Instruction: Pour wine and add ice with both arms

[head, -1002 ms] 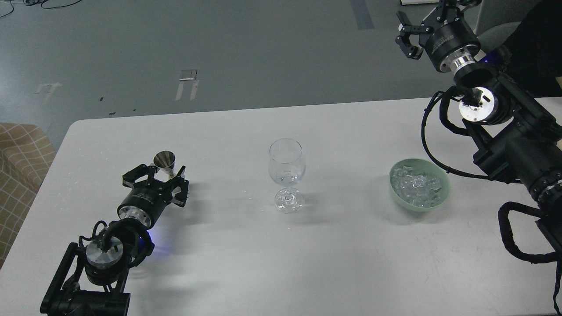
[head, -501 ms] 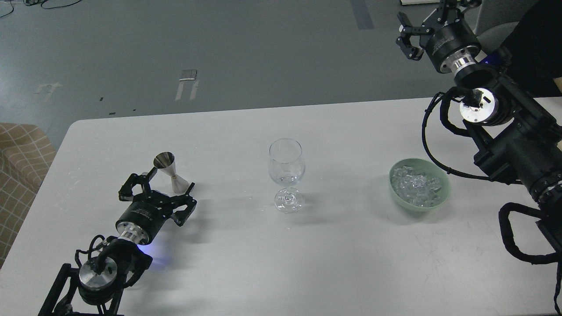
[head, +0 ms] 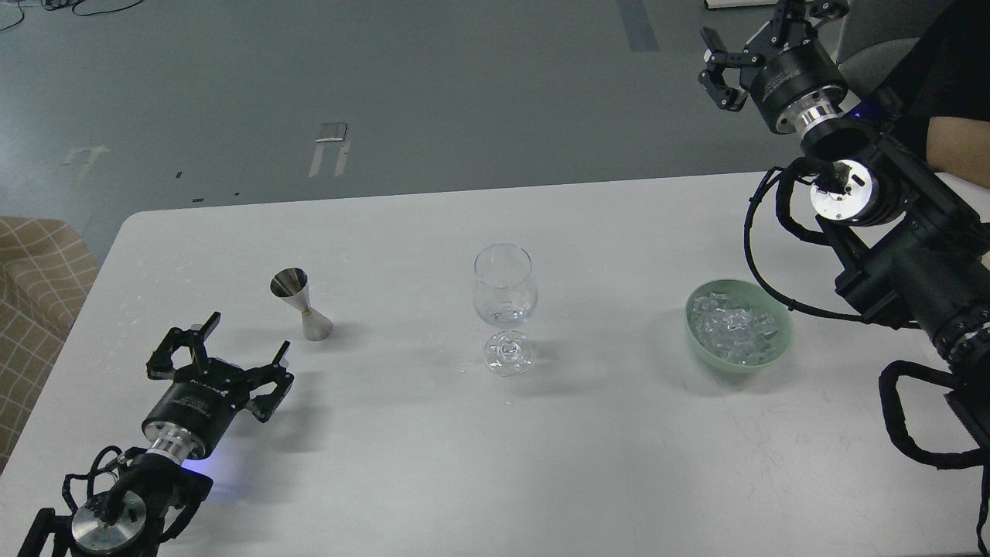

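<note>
A clear stemmed glass (head: 505, 298) stands upright at the table's middle, with a little clear liquid at the bottom of its bowl. A steel jigger (head: 300, 303) stands to its left, free of any gripper. A green bowl (head: 781, 336) at the right holds a heap of clear ice (head: 731, 326). My left gripper (head: 220, 362) is open and empty, low over the table, down and left of the jigger. My right gripper (head: 762, 42) is open and empty, raised high beyond the table's far right edge.
The white table (head: 433, 456) has its far edge along the grey floor. A tan checked seat (head: 35, 302) sits at the left edge. A person's forearm (head: 959, 147) shows at the far right, behind my right arm.
My left gripper has drawn back from the jigger, down and to the left, leaving it standing. My right gripper has dipped slightly. A forearm has appeared at the right.
</note>
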Motion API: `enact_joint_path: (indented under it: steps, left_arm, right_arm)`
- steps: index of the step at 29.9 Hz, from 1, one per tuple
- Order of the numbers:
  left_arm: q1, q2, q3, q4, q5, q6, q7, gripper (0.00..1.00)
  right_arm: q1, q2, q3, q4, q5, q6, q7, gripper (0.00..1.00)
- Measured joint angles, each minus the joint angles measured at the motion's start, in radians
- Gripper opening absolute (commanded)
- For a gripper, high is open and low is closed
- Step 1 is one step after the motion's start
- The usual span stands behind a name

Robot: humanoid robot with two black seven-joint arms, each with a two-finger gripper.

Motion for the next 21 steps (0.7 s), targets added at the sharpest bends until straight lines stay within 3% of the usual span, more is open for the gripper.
enact_joint_path:
  steps: [9, 16, 21]
  left_arm:
    - [-0.023, 0.106, -0.078, 0.004, 0.0, -0.002, -0.002, 0.98]
    - [-0.123, 0.258, -0.113, 0.002, 0.0, -0.075, -0.003, 0.98]
    - [-0.229, 0.317, -0.115, 0.006, 0.006, -0.084, -0.01, 0.98]
  right_arm:
    - [0.0, -0.03, 0.001, -0.001, 0.002, 0.0, 0.0, 1.0]
    - [-0.002, -0.033, 0.002, 0.009, 0.003, 0.0, 0.0, 1.0]
    - [-0.002, -0.035, 0.0, 0.016, 0.003, 0.001, 0.0, 1.0]
